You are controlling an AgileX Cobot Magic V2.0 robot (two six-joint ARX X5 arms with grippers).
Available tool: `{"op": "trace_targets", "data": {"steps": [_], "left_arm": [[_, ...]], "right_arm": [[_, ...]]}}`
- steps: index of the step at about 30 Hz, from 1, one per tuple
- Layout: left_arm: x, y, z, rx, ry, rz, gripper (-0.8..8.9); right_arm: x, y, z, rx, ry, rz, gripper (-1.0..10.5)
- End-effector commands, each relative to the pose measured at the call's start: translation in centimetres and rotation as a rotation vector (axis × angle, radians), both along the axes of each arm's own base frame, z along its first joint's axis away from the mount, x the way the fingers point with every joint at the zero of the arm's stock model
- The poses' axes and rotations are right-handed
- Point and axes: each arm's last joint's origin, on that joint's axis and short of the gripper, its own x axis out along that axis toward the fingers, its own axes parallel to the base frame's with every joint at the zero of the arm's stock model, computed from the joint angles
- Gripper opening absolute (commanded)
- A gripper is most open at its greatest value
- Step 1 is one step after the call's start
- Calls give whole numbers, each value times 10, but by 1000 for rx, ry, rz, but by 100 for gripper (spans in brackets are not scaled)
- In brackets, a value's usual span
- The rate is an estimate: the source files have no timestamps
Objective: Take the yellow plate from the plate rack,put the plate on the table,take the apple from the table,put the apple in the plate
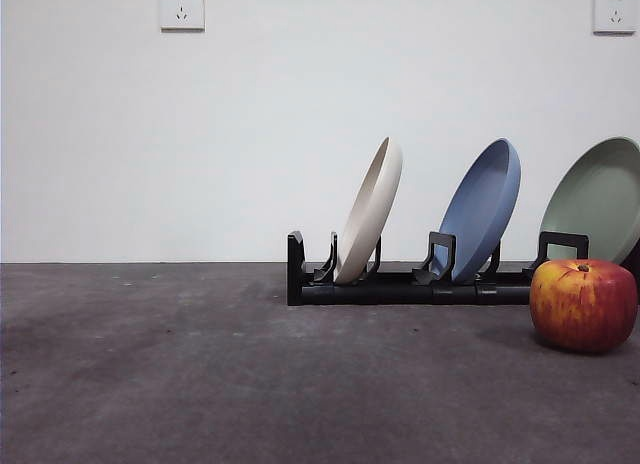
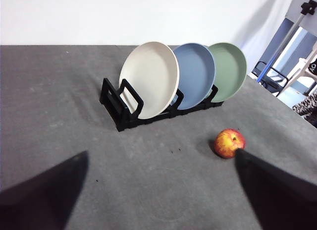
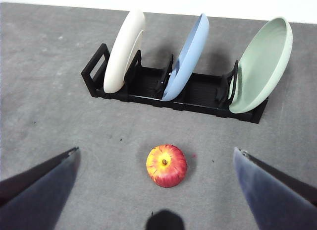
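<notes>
The yellow plate (image 1: 371, 210) leans in the end slot of the rack (image 1: 400, 280), held upright by prongs; the apple (image 1: 583, 305) rests on the desk (image 1: 200, 384) before it. Both end effectors, left (image 2: 158, 190) and right (image 3: 156, 190), hover wide, empty.

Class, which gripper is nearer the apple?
Right. The right gripper hangs open well short of the apple, centred on it; the left gripper, also open, has it off beside one jaw.
</notes>
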Motion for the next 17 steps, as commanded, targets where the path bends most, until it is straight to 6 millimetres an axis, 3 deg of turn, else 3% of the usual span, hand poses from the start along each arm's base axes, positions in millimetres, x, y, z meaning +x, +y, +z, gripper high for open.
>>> {"op": "trace_targets", "data": {"steps": [1,6,10,17], "left_arm": [[5,-1,0,6,0,-19,648],[26,-5,6,-32,-8,-89,648],[56,-14,21,-37,-3,-145,648],[134,-52,51,-10,55,-277,648]], "right_arm": [[0,0,1,-1,-3,3,629],[3,1,0,-3,10,2,629],[9,1,-2,-6,33,2,629],[22,3,-5,-14,82,2,629]]}}
